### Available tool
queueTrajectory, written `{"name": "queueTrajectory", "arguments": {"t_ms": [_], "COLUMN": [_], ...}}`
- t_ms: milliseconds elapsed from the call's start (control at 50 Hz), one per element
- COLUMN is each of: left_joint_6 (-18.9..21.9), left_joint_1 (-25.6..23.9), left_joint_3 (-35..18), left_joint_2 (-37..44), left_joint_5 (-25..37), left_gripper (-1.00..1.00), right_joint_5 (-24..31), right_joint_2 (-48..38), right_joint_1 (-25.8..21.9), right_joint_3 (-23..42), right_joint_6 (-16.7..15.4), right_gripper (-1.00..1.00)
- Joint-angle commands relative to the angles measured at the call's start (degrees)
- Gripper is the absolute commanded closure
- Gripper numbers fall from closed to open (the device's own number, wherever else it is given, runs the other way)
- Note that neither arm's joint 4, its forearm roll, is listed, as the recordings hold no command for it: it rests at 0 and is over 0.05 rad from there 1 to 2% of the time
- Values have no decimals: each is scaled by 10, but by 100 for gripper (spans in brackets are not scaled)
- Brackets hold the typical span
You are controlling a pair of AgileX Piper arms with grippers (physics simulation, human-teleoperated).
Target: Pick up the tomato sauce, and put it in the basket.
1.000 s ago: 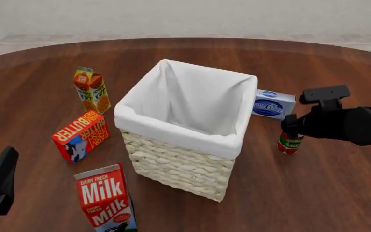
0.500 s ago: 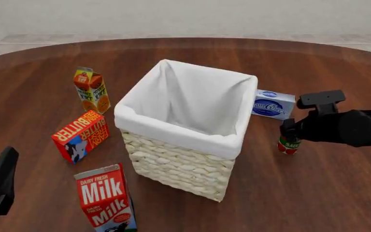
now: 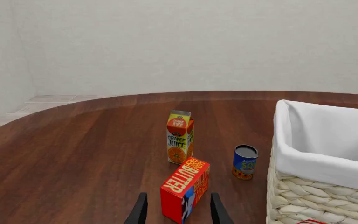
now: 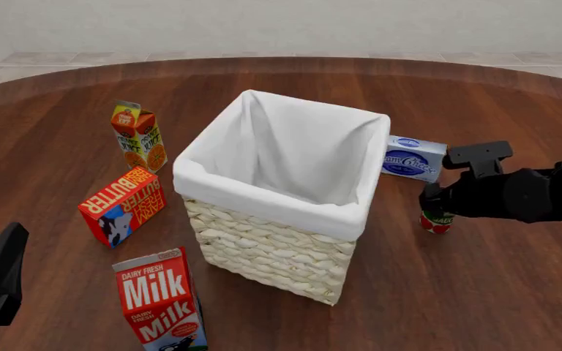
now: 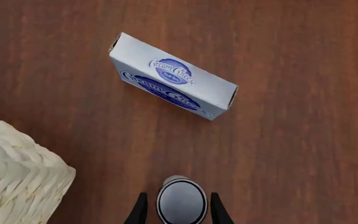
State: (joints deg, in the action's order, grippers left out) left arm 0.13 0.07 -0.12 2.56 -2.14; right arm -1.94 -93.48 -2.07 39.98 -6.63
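A round wooden worktop [image 4: 476,292] holds a big wicker basket [image 4: 271,248] with a white cloth lining, standing open at the centre. The tomato sauce [image 4: 436,220], a small red can with a silver top, stands upright on the worktop to the right of the basket, a little apart from it. Just beyond the can, farther away, a white and blue cream cheese box [image 4: 413,158] lies flat.

My right end effector [image 5: 175,209] points straight down over the can. Its two fingers [image 5: 140,210] stand apart, one on each side of the silver top, with a thin gap on both sides, so nothing is gripped. I judge that this straddle lines up a grip on the can's round sides.

My left end effector [image 3: 175,212] waits low at the near left, fingers apart and empty, aimed toward a red butter box [image 3: 185,188], with an orange juice carton [image 3: 180,136] and a blue can [image 3: 245,162] beyond. A milk carton [image 4: 160,300] stands near the basket's front.
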Motion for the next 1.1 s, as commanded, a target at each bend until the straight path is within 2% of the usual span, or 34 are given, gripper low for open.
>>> {"name": "queueTrajectory", "arguments": {"t_ms": [20, 680, 700, 960, 1100], "left_joint_6": [0, 0, 0, 0, 0], "left_joint_1": [0, 0, 0, 0, 0], "left_joint_3": [0, 0, 0, 0, 0], "left_joint_2": [0, 0, 0, 0, 0], "left_joint_5": [0, 0, 0, 0, 0], "left_gripper": [-100, -100, -100, -100, -100], "right_joint_5": [-4, -19, -19, -15, 0], "right_joint_2": [-12, -34, -33, -9, 32], "right_joint_1": [1, 5, 4, 3, -5], "right_joint_3": [1, -1, -2, -16, -28], "right_joint_6": [-1, -5, -6, -11, -8], "right_gripper": [-100, -100, 100, 100, 100]}}
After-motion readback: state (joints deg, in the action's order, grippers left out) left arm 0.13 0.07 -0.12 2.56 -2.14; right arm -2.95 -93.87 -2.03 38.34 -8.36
